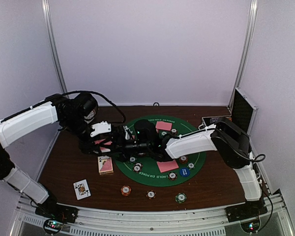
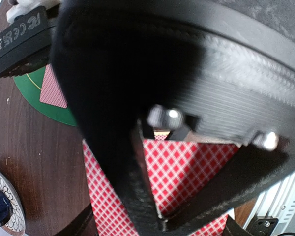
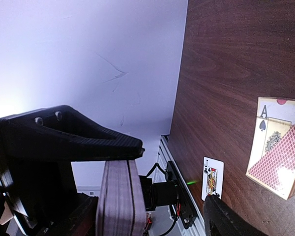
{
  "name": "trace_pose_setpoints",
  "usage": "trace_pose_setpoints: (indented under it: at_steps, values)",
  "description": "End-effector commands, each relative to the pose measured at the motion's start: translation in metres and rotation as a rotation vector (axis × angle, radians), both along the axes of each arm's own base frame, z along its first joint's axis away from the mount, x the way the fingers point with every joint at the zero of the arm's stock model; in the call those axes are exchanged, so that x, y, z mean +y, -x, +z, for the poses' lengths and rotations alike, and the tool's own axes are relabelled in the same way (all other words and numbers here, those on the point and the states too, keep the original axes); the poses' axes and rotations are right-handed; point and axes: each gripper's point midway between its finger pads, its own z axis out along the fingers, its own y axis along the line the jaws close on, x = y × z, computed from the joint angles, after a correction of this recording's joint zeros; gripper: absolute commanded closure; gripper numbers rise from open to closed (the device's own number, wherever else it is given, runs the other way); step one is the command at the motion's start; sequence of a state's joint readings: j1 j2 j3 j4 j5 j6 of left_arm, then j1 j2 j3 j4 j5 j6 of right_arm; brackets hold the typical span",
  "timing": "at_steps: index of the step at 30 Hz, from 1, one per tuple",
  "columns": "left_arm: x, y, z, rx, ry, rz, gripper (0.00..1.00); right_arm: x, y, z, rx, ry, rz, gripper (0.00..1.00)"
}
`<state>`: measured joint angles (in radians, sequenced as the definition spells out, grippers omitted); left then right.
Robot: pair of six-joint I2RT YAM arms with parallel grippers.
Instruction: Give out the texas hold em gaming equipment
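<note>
Over the desk [image 1: 64,167], beside the green mat [image 1: 196,169], the deck [image 2: 187,167] is clamped in the left end effector [image 1: 107,142]. The right end effector [image 1: 122,141] is held apart at the deck's edge. The cards are judged light, thin and slippery, so one is best pinched at a free corner. Chips [image 1: 126,190] are seen scattered nearby.
</note>
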<state>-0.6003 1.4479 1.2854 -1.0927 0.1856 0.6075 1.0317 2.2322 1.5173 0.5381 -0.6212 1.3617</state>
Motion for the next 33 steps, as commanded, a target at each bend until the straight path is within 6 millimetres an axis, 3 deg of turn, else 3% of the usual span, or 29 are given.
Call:
trace_pose_setpoints:
  at_steps: [1,23,33]
  values:
    - [-0.008,-0.006,0.014,-0.044,0.053,-0.005,0.77,-0.003,-0.012,-0.013,0.058,-0.006,-0.051,0.28]
    - [-0.005,-0.002,0.015,-0.050,0.054,-0.007,0.77,-0.037,-0.011,-0.001,0.023,0.056,-0.027,0.44]
    - [-0.004,-0.002,0.011,-0.049,0.049,-0.007,0.77,-0.044,-0.011,0.029,-0.015,0.037,-0.003,0.44]
